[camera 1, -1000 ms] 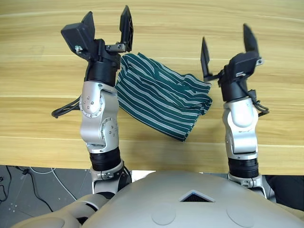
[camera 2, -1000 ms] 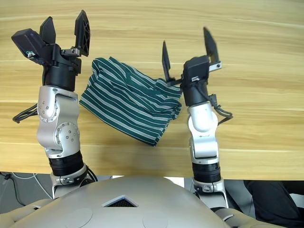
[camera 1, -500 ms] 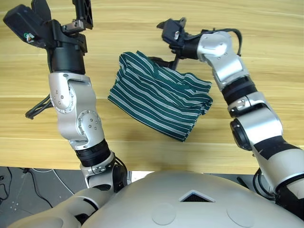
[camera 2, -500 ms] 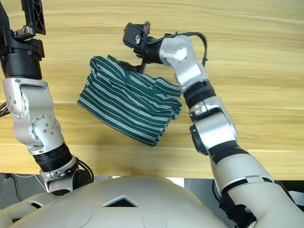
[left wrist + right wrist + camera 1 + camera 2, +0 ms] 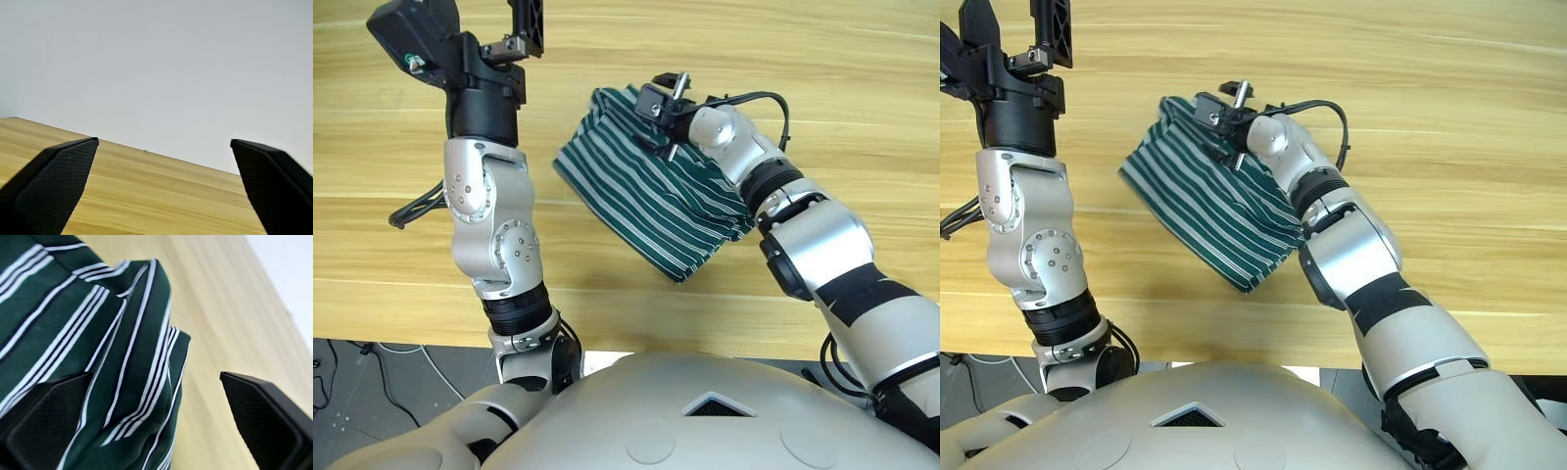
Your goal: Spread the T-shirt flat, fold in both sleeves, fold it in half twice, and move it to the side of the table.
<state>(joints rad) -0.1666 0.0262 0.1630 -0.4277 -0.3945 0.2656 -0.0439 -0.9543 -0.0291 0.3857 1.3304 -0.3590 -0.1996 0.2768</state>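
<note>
T-shirt is presenting dark green with thin white stripes (running in close groups); table is showing pale wood grain.

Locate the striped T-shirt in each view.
Left eye view: T-shirt at centre.
Right eye view: T-shirt left of centre.
Right wrist view: T-shirt beside one of its fingers.
Left wrist view: wooden table and wall between its fingers.
Shared landmark: the wooden table.
</note>
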